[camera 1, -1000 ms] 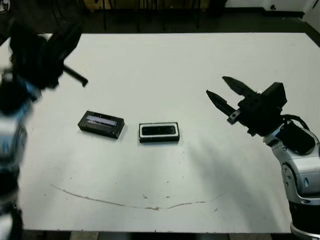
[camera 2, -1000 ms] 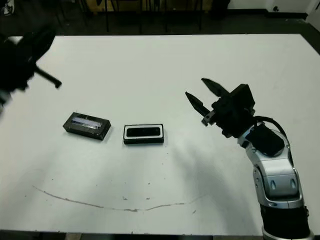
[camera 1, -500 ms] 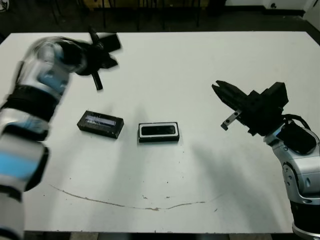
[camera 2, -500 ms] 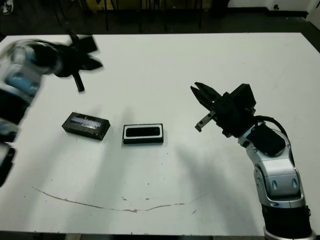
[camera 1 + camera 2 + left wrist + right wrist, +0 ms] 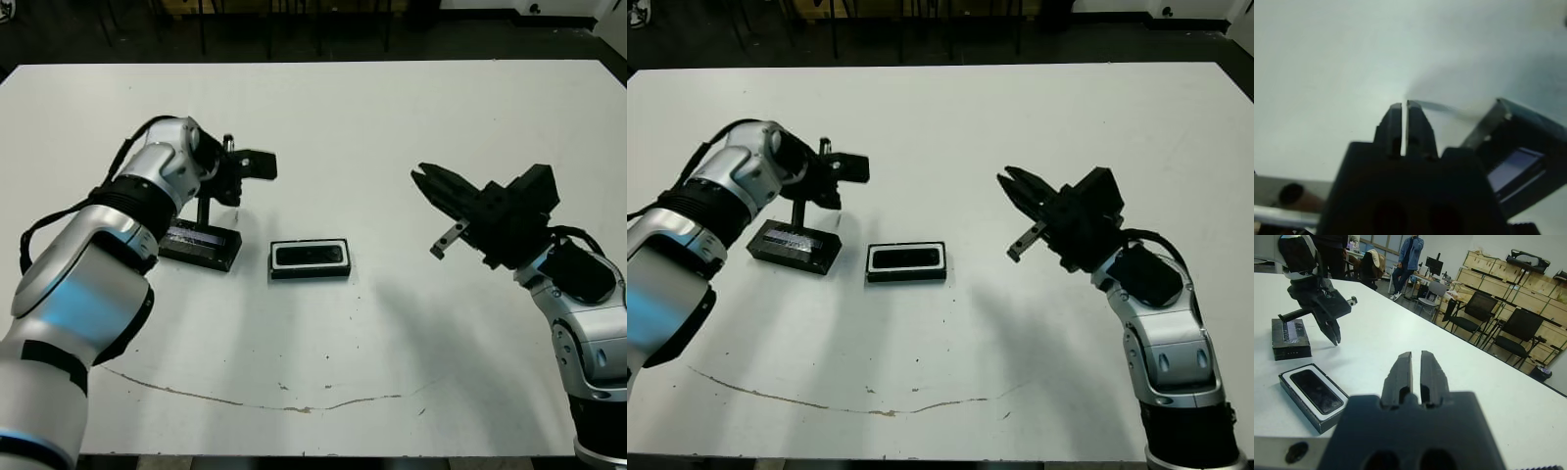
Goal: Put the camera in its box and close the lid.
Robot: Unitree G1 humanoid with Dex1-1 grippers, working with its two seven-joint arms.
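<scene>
A: Where's the camera (image 5: 312, 256)?
B: Glossy black bar, lying in the white-lined box (image 5: 311, 271), mid-table (image 5: 392, 117). Lid (image 5: 201, 243), matte slab with a silvery strip, sits beside it.
A: Claws?
B: Left gripper (image 5: 795, 217) clenched, empty, hovering low just behind the lid. Right gripper (image 5: 1415, 369) clenched, empty, well apart.

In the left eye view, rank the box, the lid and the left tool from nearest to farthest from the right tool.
1. The box, holding the camera, nearest the right tool.
2. The left tool, farther left.
3. The lid, farthest left.
</scene>
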